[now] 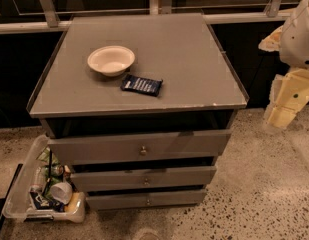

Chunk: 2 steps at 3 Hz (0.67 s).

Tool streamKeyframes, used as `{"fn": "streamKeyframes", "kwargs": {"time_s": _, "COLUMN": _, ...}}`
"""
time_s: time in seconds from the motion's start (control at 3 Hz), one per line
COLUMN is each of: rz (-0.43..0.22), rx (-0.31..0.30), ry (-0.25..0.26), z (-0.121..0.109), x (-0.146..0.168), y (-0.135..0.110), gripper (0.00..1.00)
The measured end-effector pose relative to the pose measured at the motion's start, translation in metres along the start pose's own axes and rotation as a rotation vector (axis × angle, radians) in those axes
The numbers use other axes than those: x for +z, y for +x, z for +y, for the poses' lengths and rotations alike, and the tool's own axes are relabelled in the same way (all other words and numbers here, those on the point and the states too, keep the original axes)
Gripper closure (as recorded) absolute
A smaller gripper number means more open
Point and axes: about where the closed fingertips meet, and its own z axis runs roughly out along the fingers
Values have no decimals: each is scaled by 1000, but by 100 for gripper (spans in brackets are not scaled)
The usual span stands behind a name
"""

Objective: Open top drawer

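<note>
The grey cabinet (144, 91) stands in the middle of the camera view with three drawer fronts. The top drawer (94, 149) is the tallest and widest front, with a small round metal knob (143, 150) at its centre. A dark gap shows between it and the cabinet top, and its front sits a little forward of the frame. My arm's white and pale-yellow parts are at the right edge, with the gripper (286, 104) to the right of the cabinet, level with its top and apart from the drawer.
A white bowl (111, 60) and a dark blue snack packet (141, 85) lie on the cabinet top. A clear plastic bin (24, 184) of snacks and cans sits on the floor at the cabinet's left. Two shallower drawers (144, 178) lie below. A rail runs behind.
</note>
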Motion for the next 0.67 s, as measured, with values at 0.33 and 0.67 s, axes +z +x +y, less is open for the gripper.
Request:
{"fn": "streamKeyframes", "kwargs": {"time_s": 0.33, "rz": 0, "rx": 0, "ry": 0, "z": 0, "x": 0, "y": 0, "gripper": 0}}
{"fn": "streamKeyframes", "kwargs": {"time_s": 0.67, "rz": -13, "rx": 14, "ry": 8, "z": -2, "x": -2, "y": -2, "gripper": 0}}
